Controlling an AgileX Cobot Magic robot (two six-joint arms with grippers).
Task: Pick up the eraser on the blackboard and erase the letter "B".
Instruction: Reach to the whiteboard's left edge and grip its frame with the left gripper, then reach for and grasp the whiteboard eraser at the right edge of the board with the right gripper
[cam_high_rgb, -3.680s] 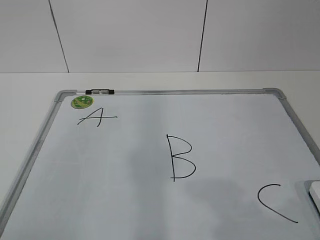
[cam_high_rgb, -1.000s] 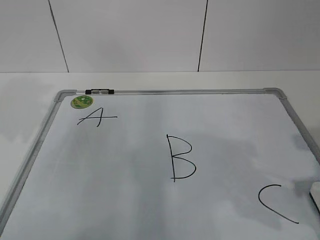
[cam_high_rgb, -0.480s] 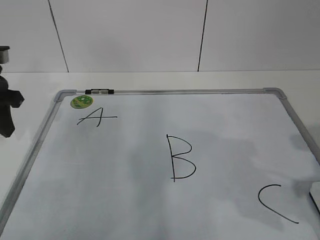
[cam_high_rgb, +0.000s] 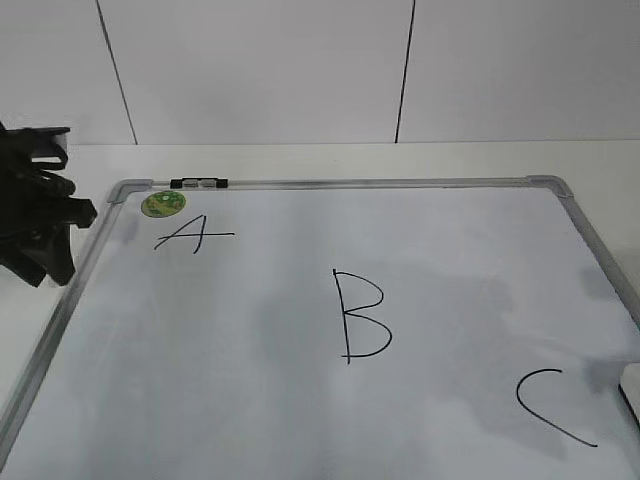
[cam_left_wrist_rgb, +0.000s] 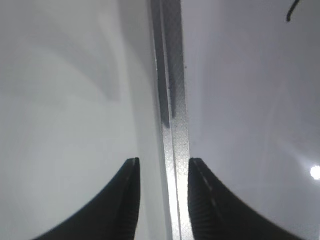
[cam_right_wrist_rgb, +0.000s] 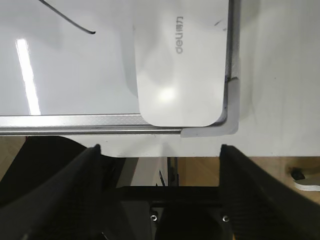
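Note:
The blackboard (cam_high_rgb: 330, 185) is a white board with a silver frame, lying flat. The black letter "B" (cam_high_rgb: 362, 315) is at its middle. The white eraser (cam_right_wrist_rgb: 180, 65) lies in the board's corner and shows only as a sliver at the right edge of the exterior view (cam_high_rgb: 632, 385). My right gripper (cam_right_wrist_rgb: 160, 148) is wide open and empty, just short of the eraser beyond the board's frame; it is out of the exterior view. My left gripper (cam_left_wrist_rgb: 162, 167) is open and empty, its fingers either side of the board's left frame (cam_left_wrist_rgb: 175, 100). It also shows in the exterior view (cam_high_rgb: 45, 265).
A black "A" (cam_high_rgb: 193, 235) and a green round sticker (cam_high_rgb: 164, 203) are at the board's far left, with a small black marker (cam_high_rgb: 199, 183) on the top frame. A black "C" (cam_high_rgb: 553, 405) is near the eraser. A white wall stands behind the table.
My left arm has come in from the left edge of the exterior view and moved right toward the board's left frame. The letters have not moved.

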